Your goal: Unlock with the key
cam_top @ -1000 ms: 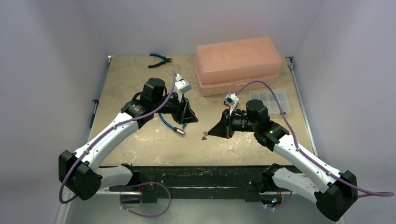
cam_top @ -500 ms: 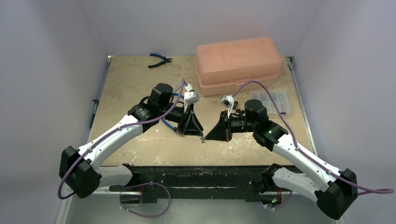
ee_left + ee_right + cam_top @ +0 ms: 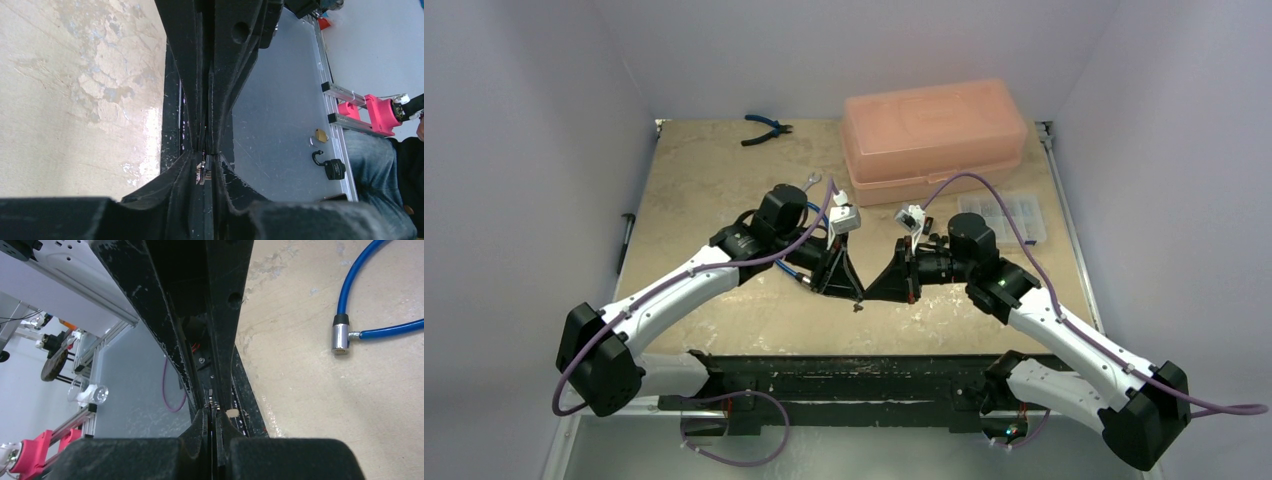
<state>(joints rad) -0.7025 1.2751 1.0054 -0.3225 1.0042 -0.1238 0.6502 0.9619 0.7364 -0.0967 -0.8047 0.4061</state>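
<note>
The key (image 3: 201,171) is tiny and shiny. It is sitting right where the two grippers are meeting tip to tip, well above the table (image 3: 714,180). The left gripper (image 3: 852,292) is pinching it from one side, and the right gripper (image 3: 873,292) is pinching it from the other. Both pairs of fingers are squeezing almost all the way together, with only the thin key between them. I cannot tell which one is really carrying it. I am guessing the key is being passed from one gripper to the other, so that it is pointing the right way for the lock.

The lock (image 3: 341,338) is a blue cable with a silver end. It is lying flat on the table just behind the left gripper, partly under that arm. It is near the grippers but is not touching either of them. Nothing is holding it, so I am thinking one gripper is going to have to let go of the key and steady the lock.

Far behind both grippers, an orange box (image 3: 934,130) and some pliers (image 3: 766,127) are resting by the back wall.
</note>
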